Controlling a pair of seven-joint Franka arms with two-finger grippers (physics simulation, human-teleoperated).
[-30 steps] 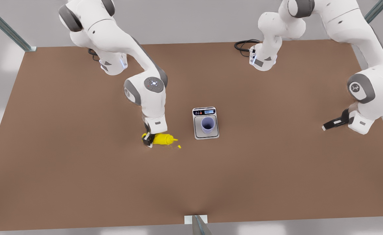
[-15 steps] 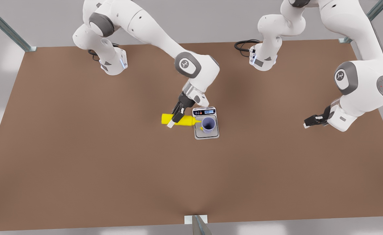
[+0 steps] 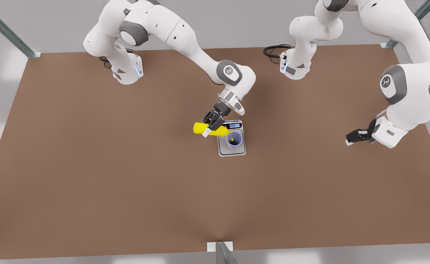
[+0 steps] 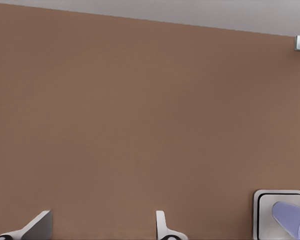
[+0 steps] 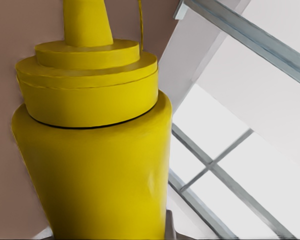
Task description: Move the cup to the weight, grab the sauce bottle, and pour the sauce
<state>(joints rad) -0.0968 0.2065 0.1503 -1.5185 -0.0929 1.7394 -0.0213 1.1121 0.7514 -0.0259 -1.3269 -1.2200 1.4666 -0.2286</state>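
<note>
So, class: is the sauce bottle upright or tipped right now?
Tipped: the sauce bottle lies nearly level in the right gripper, nozzle at the cup.

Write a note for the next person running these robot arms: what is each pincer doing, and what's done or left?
Right pincer: shut on the bright yellow squeeze sauce bottle, tipped nearly level, nozzle over the small lavender-blue plastic cup.
Left pincer: open, waiting at the front view's right.
The cup stands on the flat silver-grey kitchen scale.
Done: cup placed, bottle lifted; a yellow drop of sauce shows inside the cup.
Left: finish pouring.
</note>
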